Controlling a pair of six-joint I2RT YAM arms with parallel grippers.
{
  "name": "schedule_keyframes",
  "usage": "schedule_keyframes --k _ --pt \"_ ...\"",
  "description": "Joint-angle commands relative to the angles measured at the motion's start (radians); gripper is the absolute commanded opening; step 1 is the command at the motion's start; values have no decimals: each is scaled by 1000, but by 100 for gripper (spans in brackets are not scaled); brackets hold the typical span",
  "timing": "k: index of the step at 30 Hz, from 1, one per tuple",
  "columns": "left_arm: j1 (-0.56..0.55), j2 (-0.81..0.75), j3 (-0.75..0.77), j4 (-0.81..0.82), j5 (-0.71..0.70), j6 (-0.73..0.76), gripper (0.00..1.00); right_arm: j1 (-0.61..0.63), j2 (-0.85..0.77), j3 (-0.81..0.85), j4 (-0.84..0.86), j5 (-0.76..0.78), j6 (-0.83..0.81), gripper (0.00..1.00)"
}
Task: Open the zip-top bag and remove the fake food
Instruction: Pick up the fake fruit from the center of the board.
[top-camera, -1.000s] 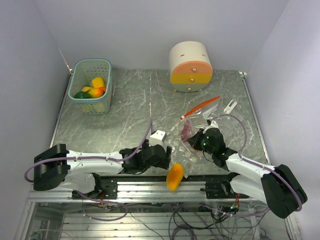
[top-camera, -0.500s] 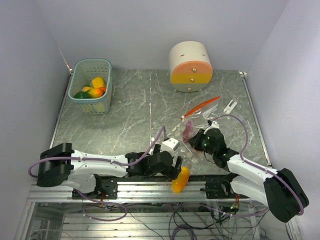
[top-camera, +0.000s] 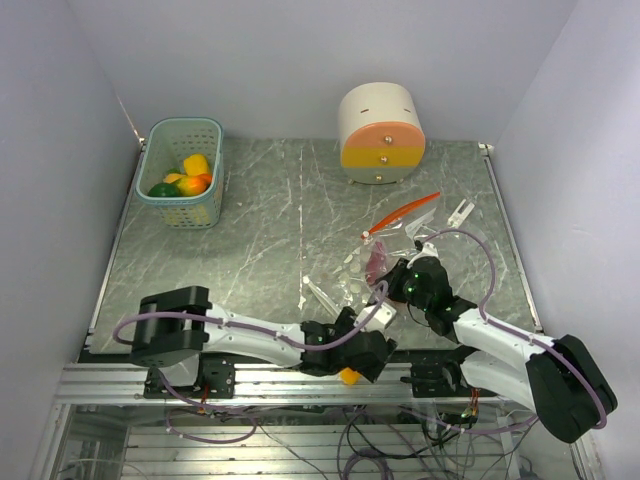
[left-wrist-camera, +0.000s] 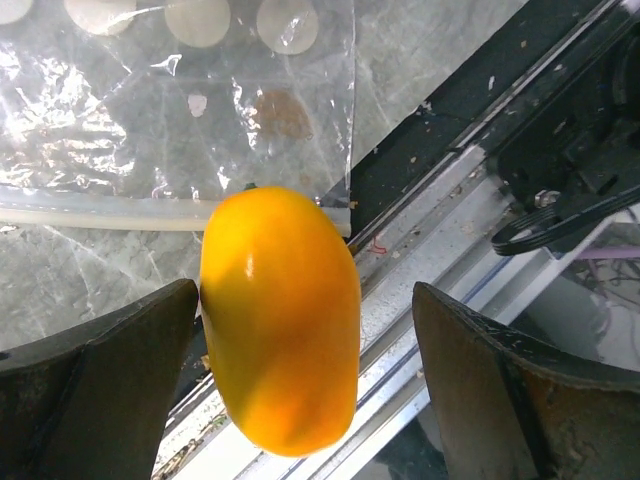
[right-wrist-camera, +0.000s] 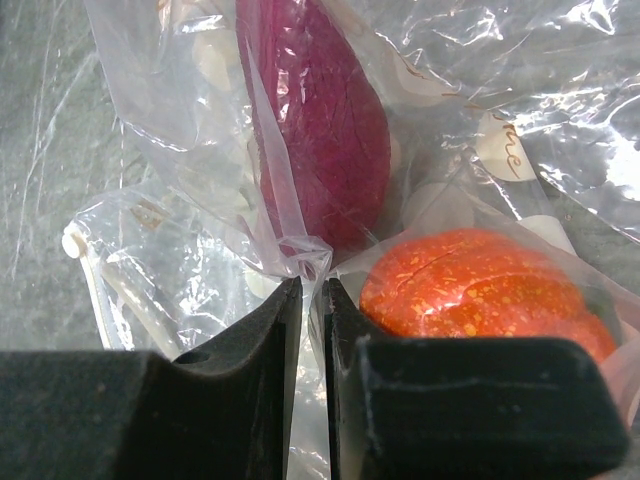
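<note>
Right wrist view: the right claw (right-wrist-camera: 312, 300) pinches, nearly shut, a thin slippery fold of the zip-top bag (right-wrist-camera: 180, 150) holding a dark-red piece (right-wrist-camera: 320, 130) and an orange piece (right-wrist-camera: 470, 280), while the wide-open left claw (left-wrist-camera: 305, 300) straddles a glossy, golden yellow-orange fruit (left-wrist-camera: 280, 320) at the near edge of the surface (left-wrist-camera: 420, 40), best taken across its middle.

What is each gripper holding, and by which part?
The right gripper pinches a fold of the bag beside the purple piece. The left gripper holds nothing: its jaws stand wide open around the yellow fruit, not clamping it.
</note>
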Motion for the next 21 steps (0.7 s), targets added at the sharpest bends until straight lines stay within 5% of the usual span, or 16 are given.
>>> schedule_keyframes --k 1,10,16,21 --pt "-21 67 65 -78 -58 -10 99 -6 -18 1 -41 23 -24 15" --pt "-38 56 16 -100 -36 -41 100 -6 -25 -18 -33 26 -21 15" --pt "-39 79 29 -132 -56 -41 55 -7 19 -12 3 7 -15 15" --pt "-24 62 59 -188 -123 -35 50 -6 13 -8 -3 8 -19 15"
